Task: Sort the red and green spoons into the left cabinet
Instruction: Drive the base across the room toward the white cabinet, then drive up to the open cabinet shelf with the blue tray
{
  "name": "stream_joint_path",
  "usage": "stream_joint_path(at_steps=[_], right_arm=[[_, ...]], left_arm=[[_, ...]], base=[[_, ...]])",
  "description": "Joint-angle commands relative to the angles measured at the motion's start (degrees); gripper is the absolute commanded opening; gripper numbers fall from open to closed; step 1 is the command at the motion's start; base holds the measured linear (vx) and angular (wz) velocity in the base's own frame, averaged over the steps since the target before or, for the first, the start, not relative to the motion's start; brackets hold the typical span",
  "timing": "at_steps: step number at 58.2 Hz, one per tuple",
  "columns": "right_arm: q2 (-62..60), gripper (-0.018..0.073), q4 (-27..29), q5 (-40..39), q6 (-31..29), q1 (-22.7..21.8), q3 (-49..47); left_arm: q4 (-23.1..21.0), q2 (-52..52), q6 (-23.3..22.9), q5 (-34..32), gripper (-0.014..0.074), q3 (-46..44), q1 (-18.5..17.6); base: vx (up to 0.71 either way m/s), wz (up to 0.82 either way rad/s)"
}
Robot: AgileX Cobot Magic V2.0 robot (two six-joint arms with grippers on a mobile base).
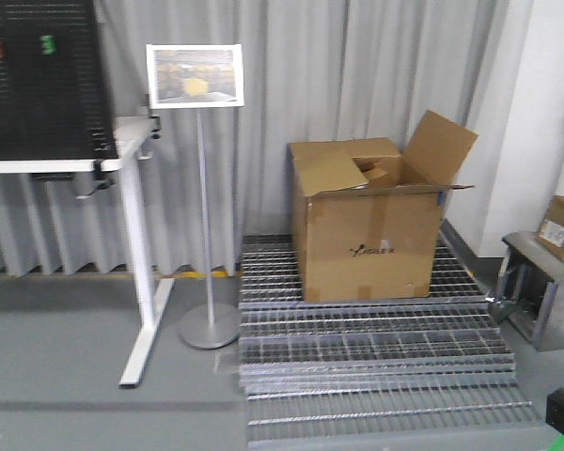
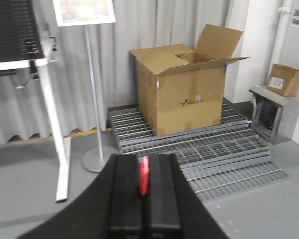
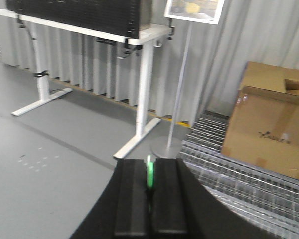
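Left gripper (image 2: 144, 163) is up at floor-facing height, its 2 black fingers (image 2: 124, 194) pressed tight together with the red spoon (image 2: 144, 182) nipped upright in the seam, only a thin red sliver poking out. Over on the right gripper (image 3: 149, 167) it's the same picture: jaws squeezed narrow on the green spoon (image 3: 150, 178), a bright strip standing between the pads. Ahead of both sits a big open cardboard box (image 1: 371, 235) on metal floor grates (image 1: 376, 362), flaps splayed. Just to its left stands a sign stand (image 1: 204, 207) on a round base, and beside that a white desk (image 1: 136, 235) carrying a black pegboard (image 1: 38, 75). Grey curtain (image 1: 282, 94) hangs behind everything.
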Motion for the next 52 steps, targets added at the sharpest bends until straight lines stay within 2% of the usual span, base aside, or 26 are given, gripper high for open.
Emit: stream_joint_path(at_steps=[1, 30, 52], right_arm=[[0.1, -0.0003, 0.7, -3.7, -0.3, -0.2, -1.8], [0.2, -0.0003, 0.7, -3.6, -0.3, -0.2, -1.8], [0.3, -0.0003, 0.7, -3.6, -0.3, -0.2, -1.8]], left_arm=[[-1.3, 0.3, -0.1, -3.9, -0.0003, -1.5, -0.4], [-1.3, 0.3, -0.1, -3.8, -0.0003, -1.5, -0.4], [-1.3, 0.3, -0.1, -3.9, -0.0003, -1.5, -0.4]], base=[[0.61, -0.36], [0.56, -0.48], [0.49, -0.66]])
